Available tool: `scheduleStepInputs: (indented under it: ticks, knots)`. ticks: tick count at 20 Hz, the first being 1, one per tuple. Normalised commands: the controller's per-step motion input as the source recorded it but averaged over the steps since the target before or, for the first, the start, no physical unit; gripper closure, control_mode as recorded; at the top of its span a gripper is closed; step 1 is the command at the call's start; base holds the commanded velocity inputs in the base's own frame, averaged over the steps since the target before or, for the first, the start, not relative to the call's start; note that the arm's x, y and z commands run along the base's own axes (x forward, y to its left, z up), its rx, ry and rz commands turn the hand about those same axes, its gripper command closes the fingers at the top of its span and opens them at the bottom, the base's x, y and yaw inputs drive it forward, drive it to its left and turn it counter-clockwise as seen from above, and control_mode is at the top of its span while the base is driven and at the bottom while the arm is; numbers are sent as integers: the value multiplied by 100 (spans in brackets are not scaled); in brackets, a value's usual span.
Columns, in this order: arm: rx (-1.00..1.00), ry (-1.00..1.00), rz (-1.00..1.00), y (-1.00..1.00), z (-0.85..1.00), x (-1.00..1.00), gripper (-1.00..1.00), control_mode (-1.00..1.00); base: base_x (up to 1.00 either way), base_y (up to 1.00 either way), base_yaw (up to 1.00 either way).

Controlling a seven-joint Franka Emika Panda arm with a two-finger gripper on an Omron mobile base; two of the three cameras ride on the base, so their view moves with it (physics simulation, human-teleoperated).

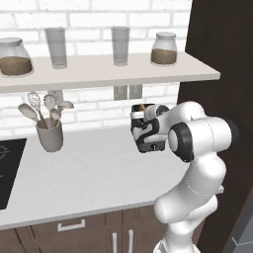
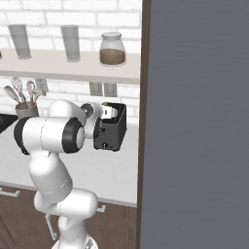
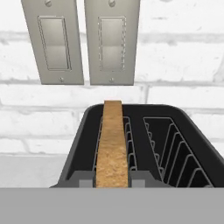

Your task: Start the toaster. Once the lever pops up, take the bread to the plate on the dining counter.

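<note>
The fingers [image 3: 112, 183] are clenched on the bread [image 3: 113, 144], one grey tip pressed to each side of the slice at its near lower edge in the hand view. The bread stands upright on its edge in the left slot of the toaster [image 3: 183, 144], its golden-brown top edge rising a little above the black rim; the right slot (wire guides plainly visible inside) holds nothing. Behind the toaster, on the white brick wall [image 3: 183, 57], two grey switch plates [image 3: 83, 41] hang side by side.

From the left base view, the hand sits right at the top of the toaster [image 1: 148, 141], which stands on the pale surface [image 1: 84, 173] near its back right corner, close to a tall dark wood panel [image 1: 217, 44]. An orange sliver of bread [image 1: 142, 107] shows at the toaster's top. Well to the left stands a grey utensil holder [image 1: 49, 136] with spoons and a whisk, and a black hob [image 1: 7, 168] lies at the left edge. A shelf [image 1: 99, 71] above carries two glasses and two jars.

In the right base view the toaster [image 2: 113, 131] sits just left of the dark panel, with the arm's wrist at its top.
</note>
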Motion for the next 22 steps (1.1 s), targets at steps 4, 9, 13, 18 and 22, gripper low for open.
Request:
scheduleStepInputs:
  ticks: [4,9,13,18,22]
  knots:
    - [0,-6,0,0,2,0,100,-100,0,0,0]
    - [0,-1,0,0,22,-13,100,-100,0,0,0]
    - [0,-2,0,0,48,-24,100,-100,0,0,0]
    - [0,0,0,0,64,-15,100,-100,0,0,0]
    - [0,0,0,0,59,-26,100,-100,0,0,0]
